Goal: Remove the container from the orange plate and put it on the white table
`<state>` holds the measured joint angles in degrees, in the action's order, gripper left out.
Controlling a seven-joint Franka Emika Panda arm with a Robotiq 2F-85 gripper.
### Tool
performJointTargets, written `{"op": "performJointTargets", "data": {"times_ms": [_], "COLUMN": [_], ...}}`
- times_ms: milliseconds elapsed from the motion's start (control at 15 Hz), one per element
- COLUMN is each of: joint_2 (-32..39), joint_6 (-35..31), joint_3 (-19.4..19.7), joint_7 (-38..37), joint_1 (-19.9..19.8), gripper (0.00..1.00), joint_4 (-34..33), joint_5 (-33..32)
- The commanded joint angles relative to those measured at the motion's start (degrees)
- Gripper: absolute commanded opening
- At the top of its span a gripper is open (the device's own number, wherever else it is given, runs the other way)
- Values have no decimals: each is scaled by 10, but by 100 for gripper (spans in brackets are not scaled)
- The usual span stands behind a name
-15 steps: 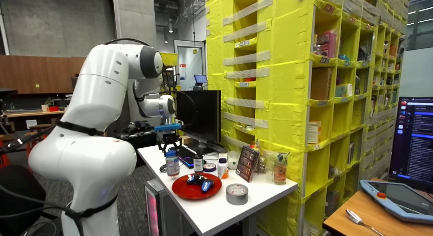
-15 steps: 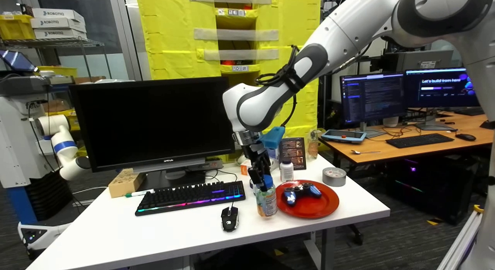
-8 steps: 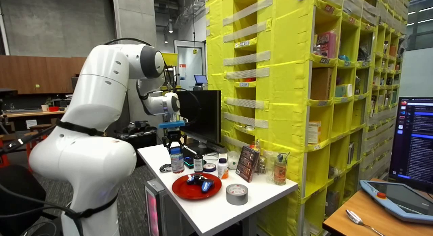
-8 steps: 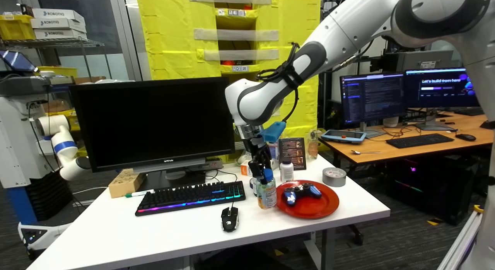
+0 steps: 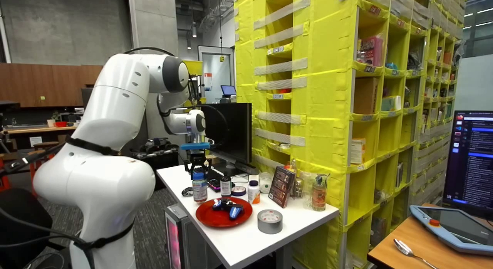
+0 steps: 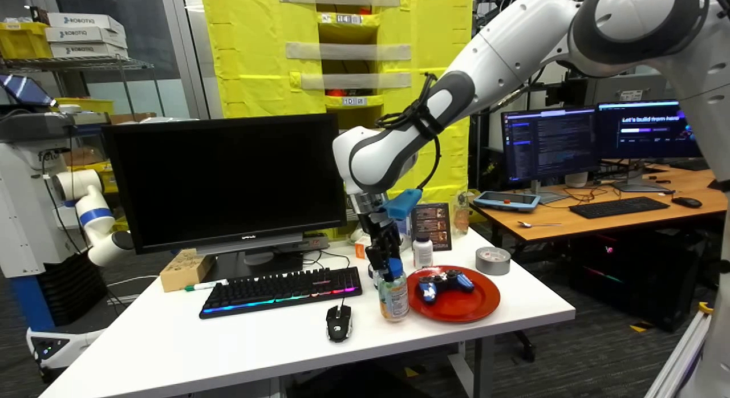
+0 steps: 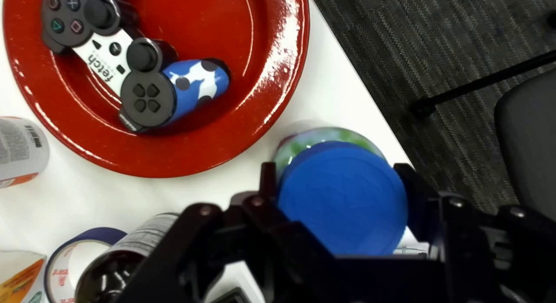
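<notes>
The container is a clear jar with a blue lid and pale label (image 5: 200,191), also in an exterior view (image 6: 393,301); its lid (image 7: 343,203) fills the middle of the wrist view. My gripper (image 7: 339,181) has a finger on each side of the lid and holds the jar upright. The gripper also shows in both exterior views (image 5: 198,172) (image 6: 383,265). The jar is beside the red-orange plate (image 6: 482,307), off its rim, over the white table (image 6: 274,346). Whether its base touches the table I cannot tell. The plate (image 7: 182,157) bears a blue game controller (image 7: 147,77).
A dark bottle (image 5: 225,186), a blue tape roll (image 5: 238,190) and a white bottle (image 5: 254,194) stand behind the plate. Grey duct tape (image 5: 270,222) lies beside it. A mouse (image 6: 339,323), keyboard (image 6: 285,292) and monitor (image 6: 228,181) are across from the jar.
The gripper and jar rose and shifted slightly away from the table's near edge half a second ago, then came back down a little. The plate and controller have not moved.
</notes>
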<state>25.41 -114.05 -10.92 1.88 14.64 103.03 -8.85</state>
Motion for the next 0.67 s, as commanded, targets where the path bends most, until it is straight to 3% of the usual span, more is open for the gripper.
{"op": "performJointTargets", "data": {"times_ms": [0,267,333,400,600], "joint_2": [13,12,9,4,-8], "joint_6": [-12,-22,-22,-21,-16], "joint_3": [1,0,0,0,1], "joint_7": [1,1,0,-2,-6], "joint_1": [-2,-6,-6,-6,-4], "gripper": [41,41,73,91,100], "joint_4": [-8,3,5,8,13], "joint_5": [14,33,36,39,38]}}
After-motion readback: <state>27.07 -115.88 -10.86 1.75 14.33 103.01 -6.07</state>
